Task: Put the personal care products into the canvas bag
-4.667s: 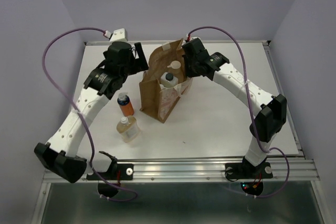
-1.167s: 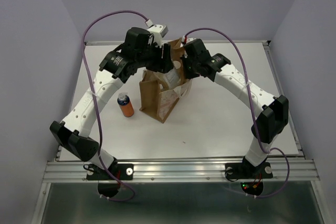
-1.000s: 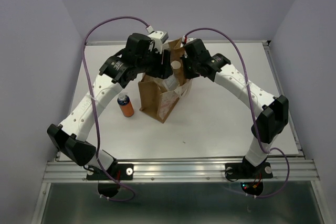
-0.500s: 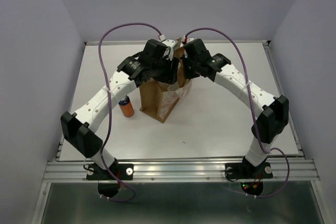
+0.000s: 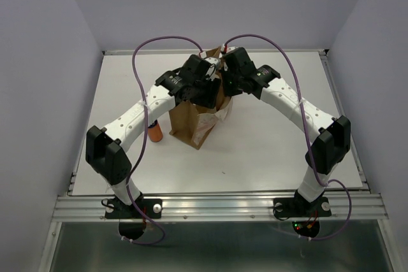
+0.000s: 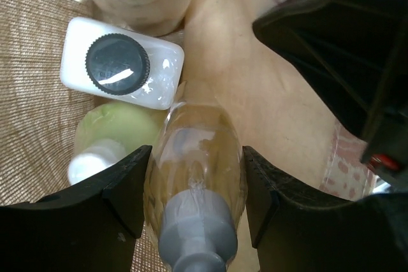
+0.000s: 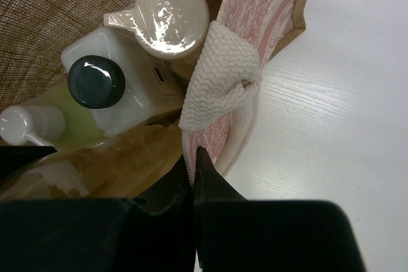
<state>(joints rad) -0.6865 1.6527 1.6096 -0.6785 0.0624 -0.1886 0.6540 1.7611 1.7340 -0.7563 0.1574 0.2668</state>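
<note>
The canvas bag [image 5: 183,121] is brown with pink-and-white print; amber bottle [image 6: 197,151], orange bottle [image 5: 156,133].

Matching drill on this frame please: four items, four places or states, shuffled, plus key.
Items
1. amber bottle
2. orange bottle
3. black-capped white bottle
4. canvas bag

Places or states
A. standing on the table, outside the bag
B. rim pinched by the shut right gripper
C. gripped by the left gripper, inside the bag's mouth
D. inside the bag, no gripper on it

Pairs: 1-C, 2-A, 3-D, 4-B
</note>
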